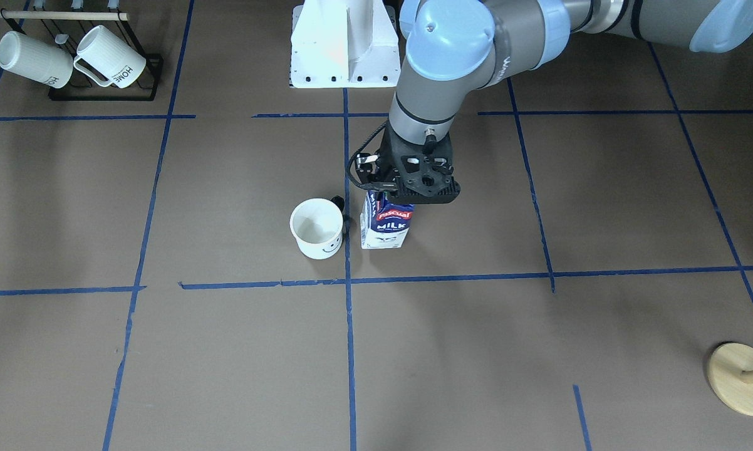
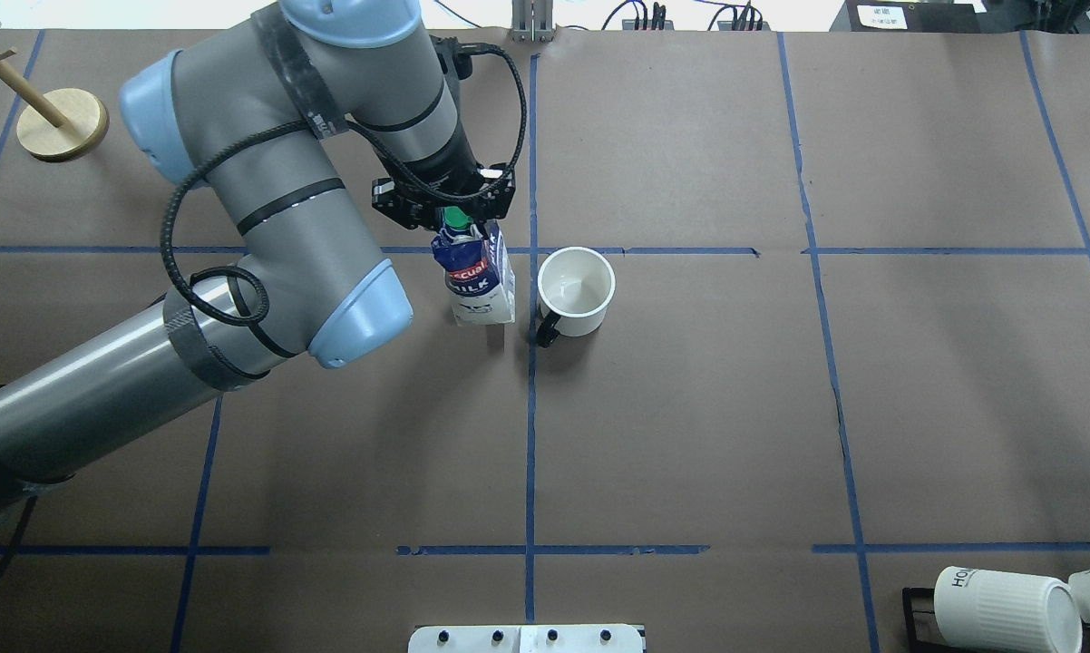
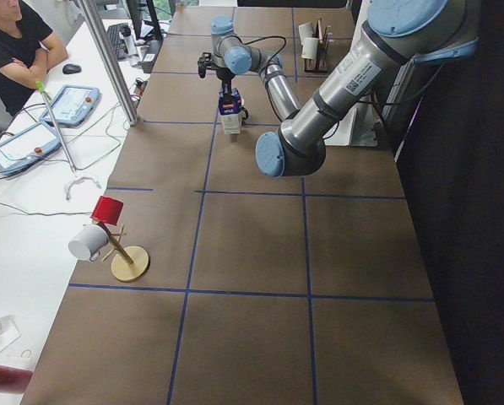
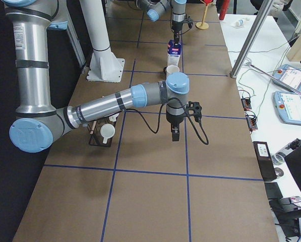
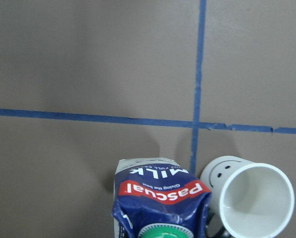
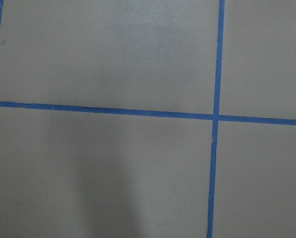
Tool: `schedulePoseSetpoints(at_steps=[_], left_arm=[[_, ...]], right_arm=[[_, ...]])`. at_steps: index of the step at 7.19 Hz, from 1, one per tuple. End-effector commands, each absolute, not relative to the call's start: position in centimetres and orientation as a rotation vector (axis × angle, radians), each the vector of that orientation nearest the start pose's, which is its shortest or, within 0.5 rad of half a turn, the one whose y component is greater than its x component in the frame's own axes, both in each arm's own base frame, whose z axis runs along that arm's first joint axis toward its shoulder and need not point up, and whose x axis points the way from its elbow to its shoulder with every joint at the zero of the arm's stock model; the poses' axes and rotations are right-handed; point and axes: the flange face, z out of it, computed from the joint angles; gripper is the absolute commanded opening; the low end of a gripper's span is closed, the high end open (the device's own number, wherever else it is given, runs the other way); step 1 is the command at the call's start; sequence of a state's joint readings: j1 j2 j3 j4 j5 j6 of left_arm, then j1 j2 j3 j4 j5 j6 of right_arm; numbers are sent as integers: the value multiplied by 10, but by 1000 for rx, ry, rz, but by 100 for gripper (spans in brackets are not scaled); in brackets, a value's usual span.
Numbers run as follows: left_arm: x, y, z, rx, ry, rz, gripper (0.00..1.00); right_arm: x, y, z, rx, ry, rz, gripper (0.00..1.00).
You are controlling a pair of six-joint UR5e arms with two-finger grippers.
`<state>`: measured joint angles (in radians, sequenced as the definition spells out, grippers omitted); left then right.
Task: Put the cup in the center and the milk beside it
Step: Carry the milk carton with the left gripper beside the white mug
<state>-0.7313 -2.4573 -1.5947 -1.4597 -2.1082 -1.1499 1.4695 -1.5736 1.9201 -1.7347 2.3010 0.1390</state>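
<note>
Jaws of the left gripper [image 2: 450, 213] sit at the milk [image 2: 480, 286] top, grip unclear; milk is upright beside the cup [image 2: 577, 290].

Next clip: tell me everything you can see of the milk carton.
The milk carton looks like dark blue and white cardboard, with a red logo band, "MILK" lettering and a green round cap on its gable top. It is upright at or just above the brown board, just off a blue tape line, with the cup close on the line's other side. The left gripper sits over its top; whether it clamps the carton is unclear.
</note>
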Motion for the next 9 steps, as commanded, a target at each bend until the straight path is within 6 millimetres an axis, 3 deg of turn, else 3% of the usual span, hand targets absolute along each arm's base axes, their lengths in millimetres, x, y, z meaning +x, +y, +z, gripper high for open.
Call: schedulePoseSetpoints(at_steps=[1, 2, 4, 5, 6, 9], left_arm=[[479, -533, 105, -12, 921, -73, 6], [483, -531, 105, -1, 921, -69, 8], [491, -525, 105, 5, 915, -61, 32], [491, -526, 107, 6, 913, -60, 73], [488, -524, 104, 9, 919, -64, 100], [474, -519, 94, 6, 936, -91, 100]], right_arm=[[18, -482, 513, 83, -743, -29, 100], [18, -483, 514, 82, -742, -30, 100], [18, -482, 512, 84, -744, -30, 100], [18, -482, 513, 83, -743, -30, 100], [18, -482, 512, 84, -744, -30, 100], [18, -484, 511, 90, -742, -35, 100]])
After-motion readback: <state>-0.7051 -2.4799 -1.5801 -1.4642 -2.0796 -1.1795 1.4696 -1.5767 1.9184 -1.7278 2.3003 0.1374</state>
